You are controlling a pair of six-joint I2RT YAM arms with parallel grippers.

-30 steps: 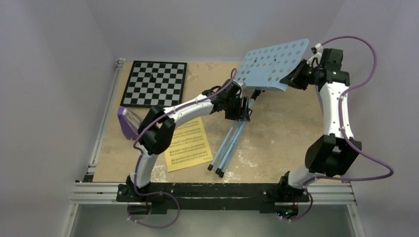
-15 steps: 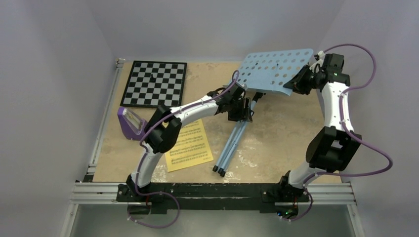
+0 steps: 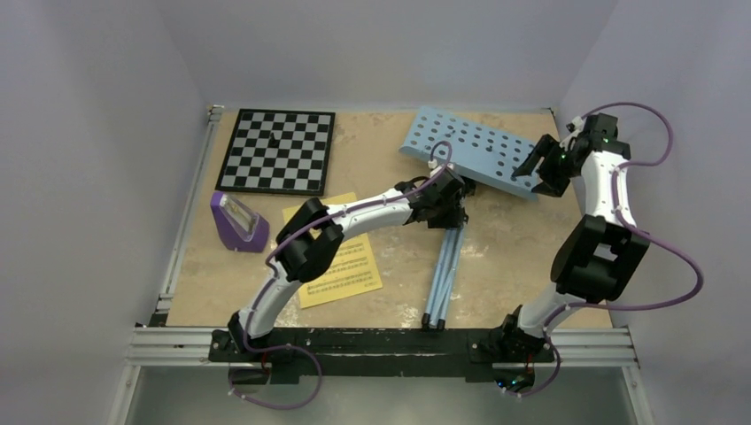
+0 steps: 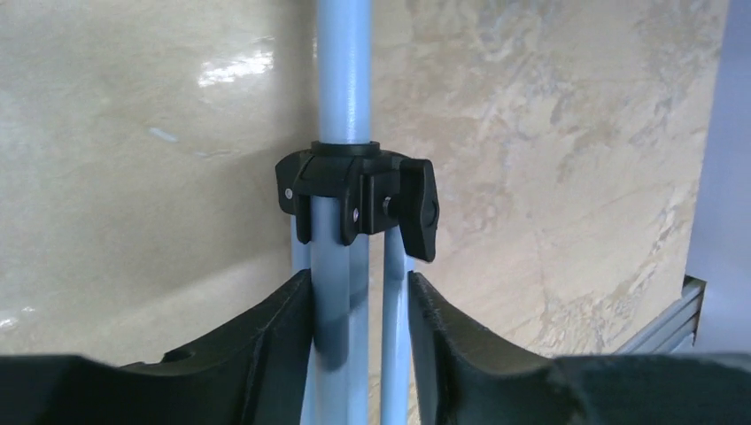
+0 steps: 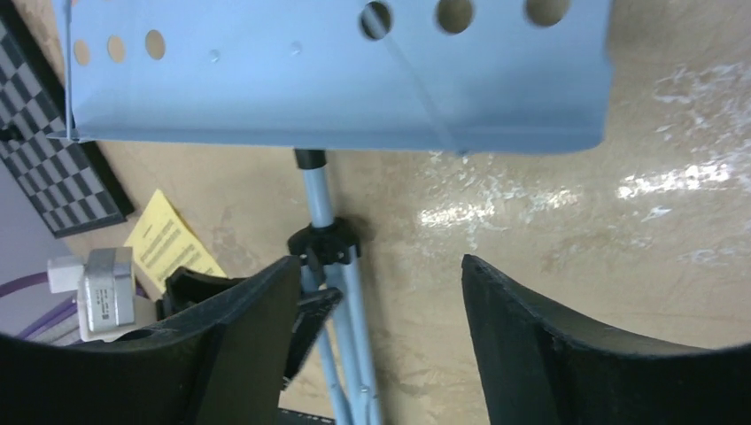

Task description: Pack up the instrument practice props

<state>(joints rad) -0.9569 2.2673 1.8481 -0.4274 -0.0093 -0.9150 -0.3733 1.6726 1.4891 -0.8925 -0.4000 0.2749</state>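
The light blue music stand lies tipped over: its hole-dotted tray (image 3: pixel 474 152) slants at the back right and its folded legs (image 3: pixel 445 270) run toward the near edge. My left gripper (image 3: pixel 455 217) is shut on the leg tubes (image 4: pixel 339 266) just below the black collar clamp (image 4: pixel 359 197). My right gripper (image 3: pixel 535 173) stands open beside the tray's right edge, holding nothing. In the right wrist view the tray (image 5: pixel 336 75) is ahead of the open gripper (image 5: pixel 381 266). The purple metronome (image 3: pixel 237 221) stands at the left. The yellow sheet of music (image 3: pixel 341 257) lies flat under the left arm.
A black-and-white checkerboard (image 3: pixel 279 149) lies at the back left. Walls close in the table at the back and on both sides. A metal rail (image 3: pixel 186 230) runs along the left edge.
My right gripper opened and let go of the tray, which dropped from held up to slanting low. The left arm swung right with the stand's legs, now nearly straight toward the near edge.
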